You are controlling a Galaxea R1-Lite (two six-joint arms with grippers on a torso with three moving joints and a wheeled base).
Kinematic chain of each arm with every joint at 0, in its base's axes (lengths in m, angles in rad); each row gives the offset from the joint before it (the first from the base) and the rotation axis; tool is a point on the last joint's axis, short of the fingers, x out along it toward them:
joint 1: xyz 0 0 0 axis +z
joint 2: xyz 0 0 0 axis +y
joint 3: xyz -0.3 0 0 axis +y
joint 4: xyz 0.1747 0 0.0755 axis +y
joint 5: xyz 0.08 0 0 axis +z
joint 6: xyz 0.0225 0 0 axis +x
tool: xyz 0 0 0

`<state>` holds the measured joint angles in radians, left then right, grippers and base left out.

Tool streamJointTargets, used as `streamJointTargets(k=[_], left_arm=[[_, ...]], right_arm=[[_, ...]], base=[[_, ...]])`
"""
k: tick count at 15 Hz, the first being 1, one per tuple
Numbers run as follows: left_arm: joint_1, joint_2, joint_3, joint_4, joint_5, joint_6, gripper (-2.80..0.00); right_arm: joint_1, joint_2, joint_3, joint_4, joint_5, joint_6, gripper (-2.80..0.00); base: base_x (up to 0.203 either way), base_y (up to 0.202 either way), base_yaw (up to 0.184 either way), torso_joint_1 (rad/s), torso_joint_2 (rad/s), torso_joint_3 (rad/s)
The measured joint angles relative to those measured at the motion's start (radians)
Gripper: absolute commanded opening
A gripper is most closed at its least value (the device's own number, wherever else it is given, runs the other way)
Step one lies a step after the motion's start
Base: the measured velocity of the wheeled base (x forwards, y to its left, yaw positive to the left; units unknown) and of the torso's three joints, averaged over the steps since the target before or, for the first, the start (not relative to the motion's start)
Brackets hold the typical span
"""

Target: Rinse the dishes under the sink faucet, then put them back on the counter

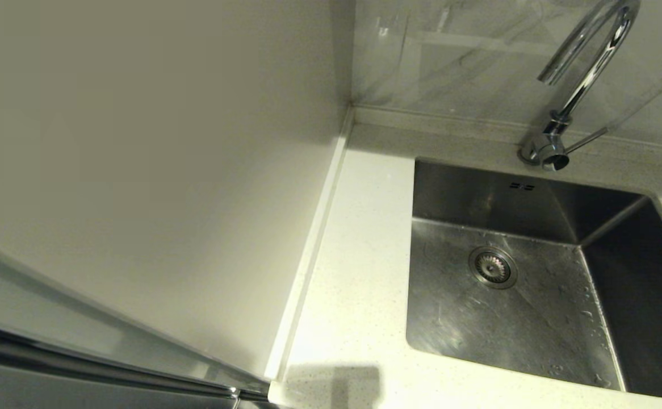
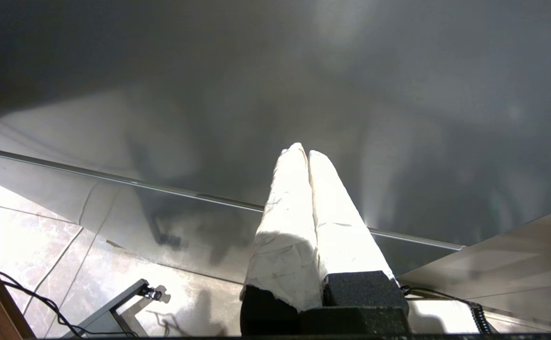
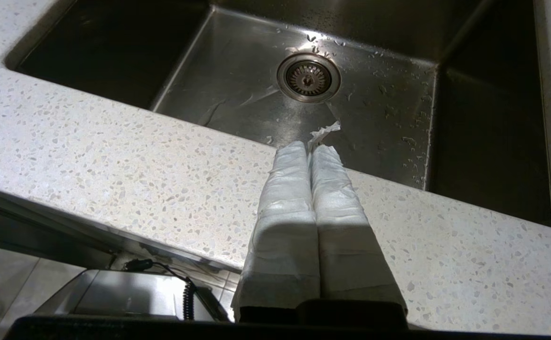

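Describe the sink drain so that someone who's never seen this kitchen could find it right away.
Start at the sink sunk into the counter, below the faucet. On its wet floor, toward the back wall, sits the drain. It is the only round thing there: a ringed metal strainer, unlike the two small overflow slots above it.

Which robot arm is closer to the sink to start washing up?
Probably the right: its tool, shut and empty, sits just above the counter at the sink's edge. The left tool, shut too, faces a dark panel, well above the floor.
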<state>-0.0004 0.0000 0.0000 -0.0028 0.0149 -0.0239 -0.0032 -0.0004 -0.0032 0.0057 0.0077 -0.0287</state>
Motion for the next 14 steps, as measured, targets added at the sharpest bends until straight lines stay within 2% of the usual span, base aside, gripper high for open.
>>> streamJointTargets(k=[14], left_arm=[[0.000,0.000,0.000,0.000,0.000,0.000,-2.80]], right_arm=[[0.000,0.000,0.000,0.000,0.000,0.000,-2.80]], base=[[0.000,0.000,0.000,0.000,0.00,0.000]])
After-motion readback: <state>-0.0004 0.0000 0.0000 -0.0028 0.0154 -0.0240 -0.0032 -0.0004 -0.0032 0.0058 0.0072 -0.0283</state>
